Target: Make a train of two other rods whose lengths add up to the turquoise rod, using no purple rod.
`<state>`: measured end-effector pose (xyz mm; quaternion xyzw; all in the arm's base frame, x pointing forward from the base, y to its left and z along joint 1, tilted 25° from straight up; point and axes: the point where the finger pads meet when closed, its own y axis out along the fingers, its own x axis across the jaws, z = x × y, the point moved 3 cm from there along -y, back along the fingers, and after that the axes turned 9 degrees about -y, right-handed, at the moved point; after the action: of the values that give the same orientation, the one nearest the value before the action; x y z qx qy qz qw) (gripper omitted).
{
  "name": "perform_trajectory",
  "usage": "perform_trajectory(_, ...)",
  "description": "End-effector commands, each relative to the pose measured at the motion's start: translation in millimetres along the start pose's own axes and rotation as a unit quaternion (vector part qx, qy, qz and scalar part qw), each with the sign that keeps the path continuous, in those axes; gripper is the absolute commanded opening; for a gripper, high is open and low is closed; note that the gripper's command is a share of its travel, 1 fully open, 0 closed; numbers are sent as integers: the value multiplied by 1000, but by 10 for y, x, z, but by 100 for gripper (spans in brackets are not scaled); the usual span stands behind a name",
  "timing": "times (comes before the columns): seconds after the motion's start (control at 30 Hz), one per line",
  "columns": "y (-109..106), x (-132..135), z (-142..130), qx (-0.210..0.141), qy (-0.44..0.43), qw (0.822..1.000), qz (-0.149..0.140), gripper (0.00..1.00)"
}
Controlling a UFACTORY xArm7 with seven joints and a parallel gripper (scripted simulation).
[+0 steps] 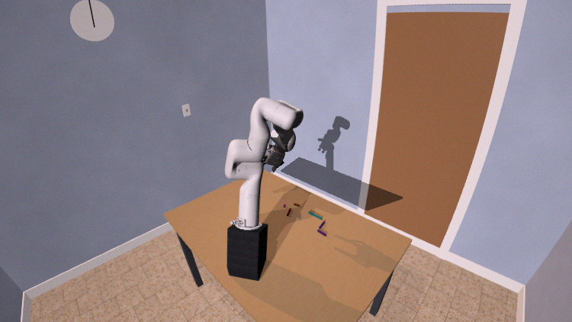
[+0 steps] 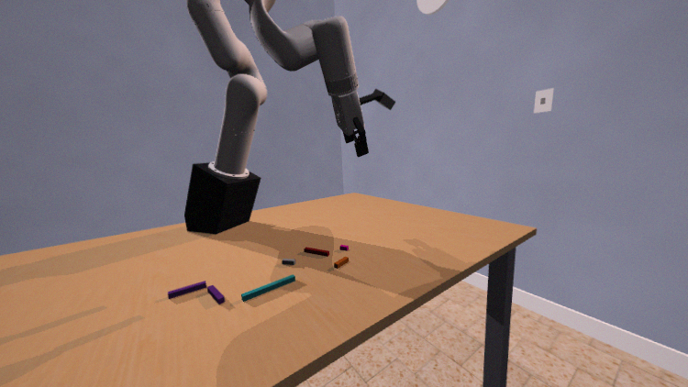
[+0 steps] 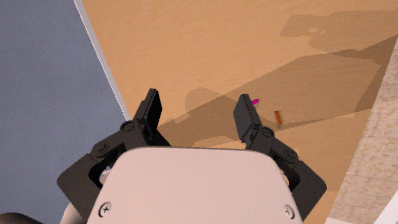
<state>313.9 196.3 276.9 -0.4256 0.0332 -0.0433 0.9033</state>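
Our black, hard-edged gripper point(image 1: 273, 170) point(image 2: 357, 147) point(image 3: 198, 101): jaws wide, above the wooden table point(image 1: 339, 272) point(image 2: 120, 346) point(image 3: 200, 50). Slim turquoise bar-shaped rod point(image 1: 315, 215) point(image 2: 268, 288): flat on the wood; we see it from top and exterior, not wrist.

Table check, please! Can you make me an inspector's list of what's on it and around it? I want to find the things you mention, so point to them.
Surface: wooden table point(image 1: 351, 276) point(image 2: 144, 356), shadows across it.
Job's things: red rod point(image 1: 289, 211) point(image 2: 316, 250) and grey rod point(image 1: 298, 216) point(image 2: 288, 261), apart, not lined up; turquoise rod point(image 1: 315, 214) point(image 2: 268, 288) nearby.
Clutter: two purple rods, one orange, one magenta, lying loose.
Gripper: the gripper point(image 1: 273, 162) point(image 2: 357, 147) point(image 3: 198, 101) is open, holding nothing, above the table.
Cables: nothing seen.
Surroundings: walls, brown door point(image 1: 435, 120), clock point(image 1: 85, 24), tiled floor point(image 1: 120, 280) point(image 2: 433, 346).
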Motion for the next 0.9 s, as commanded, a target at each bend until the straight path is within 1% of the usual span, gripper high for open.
perform_trajectory(0.0,91,114,28,5,12,1000,-2,100)
perform_trajectory(0.37,91,114,28,5,12,1000,-2,100)
perform_trajectory(0.43,351,414,-125,-4,64,998,-24,100)
perform_trajectory(0.87,385,454,-152,-7,71,997,-28,100)
